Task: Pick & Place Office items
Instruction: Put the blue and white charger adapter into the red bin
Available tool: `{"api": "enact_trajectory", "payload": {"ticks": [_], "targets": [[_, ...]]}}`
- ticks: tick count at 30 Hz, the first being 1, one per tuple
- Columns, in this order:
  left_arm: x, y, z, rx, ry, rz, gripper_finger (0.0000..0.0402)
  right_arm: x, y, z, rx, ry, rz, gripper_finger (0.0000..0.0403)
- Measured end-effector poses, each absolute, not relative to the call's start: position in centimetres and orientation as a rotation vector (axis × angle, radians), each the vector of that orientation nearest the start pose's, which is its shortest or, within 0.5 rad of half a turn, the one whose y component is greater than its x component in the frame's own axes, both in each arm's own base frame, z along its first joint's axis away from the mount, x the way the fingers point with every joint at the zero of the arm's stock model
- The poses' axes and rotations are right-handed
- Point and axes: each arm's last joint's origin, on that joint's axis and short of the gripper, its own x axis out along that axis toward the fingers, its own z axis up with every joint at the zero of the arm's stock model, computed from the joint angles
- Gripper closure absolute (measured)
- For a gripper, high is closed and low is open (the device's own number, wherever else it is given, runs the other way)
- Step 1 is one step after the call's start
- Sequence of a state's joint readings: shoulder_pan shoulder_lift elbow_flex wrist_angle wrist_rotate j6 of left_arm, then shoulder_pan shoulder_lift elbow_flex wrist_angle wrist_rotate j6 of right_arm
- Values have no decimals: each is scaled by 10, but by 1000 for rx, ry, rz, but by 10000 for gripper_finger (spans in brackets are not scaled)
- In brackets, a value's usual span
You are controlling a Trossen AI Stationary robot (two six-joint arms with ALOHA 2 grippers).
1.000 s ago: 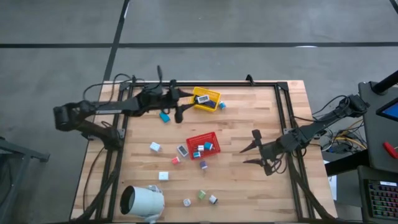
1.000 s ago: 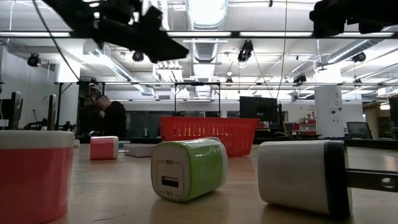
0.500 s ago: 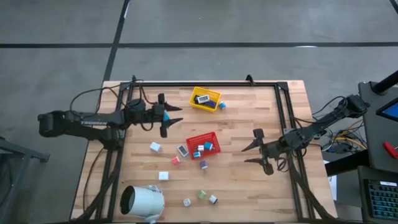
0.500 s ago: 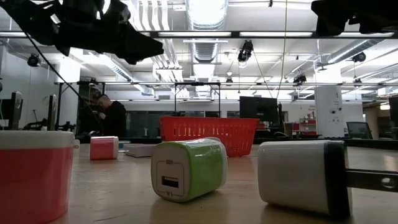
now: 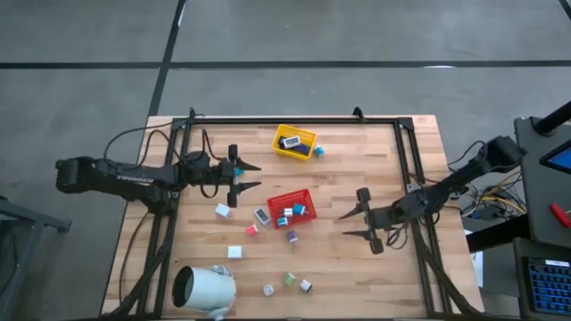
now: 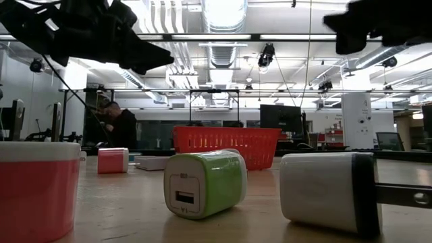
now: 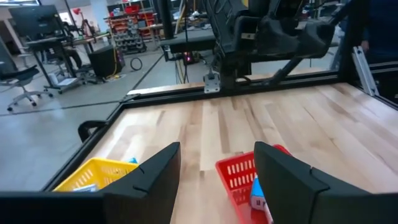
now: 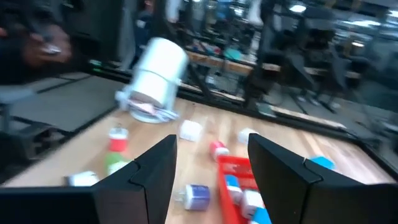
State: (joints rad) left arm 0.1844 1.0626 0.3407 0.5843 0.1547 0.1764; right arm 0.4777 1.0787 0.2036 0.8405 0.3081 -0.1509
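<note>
The office items are small blocky pieces scattered on the wooden table. Several lie in the red tray, two in the yellow tray, and a teal one beside it. White pieces, a pink one and a purple one lie loose. My left gripper hovers open, left of the red tray, over a teal piece. My right gripper hovers open, right of the red tray. Both are empty.
A large white cylinder lies on its side at the near left corner. Three small pieces lie near the front edge; the low view shows a green one up close. A black frame borders the table. Bare wood lies between the trays and my right gripper.
My left gripper has drawn back from beside the yellow tray toward the table's left and near edges, sinking a little, still open. My right gripper has edged toward the red tray and tipped. No piece has moved.
</note>
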Motion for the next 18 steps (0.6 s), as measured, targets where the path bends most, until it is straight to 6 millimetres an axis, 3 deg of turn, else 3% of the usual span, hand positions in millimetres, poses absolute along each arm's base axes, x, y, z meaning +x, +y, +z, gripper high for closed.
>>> {"api": "enact_trajectory", "payload": {"ticks": [10, 18], "targets": [[208, 32, 204, 157, 133, 6, 195, 220, 65, 165, -132, 158, -82, 207], [208, 32, 204, 161, 133, 5, 195, 235, 40, 156, -120, 181, -202, 207]]}}
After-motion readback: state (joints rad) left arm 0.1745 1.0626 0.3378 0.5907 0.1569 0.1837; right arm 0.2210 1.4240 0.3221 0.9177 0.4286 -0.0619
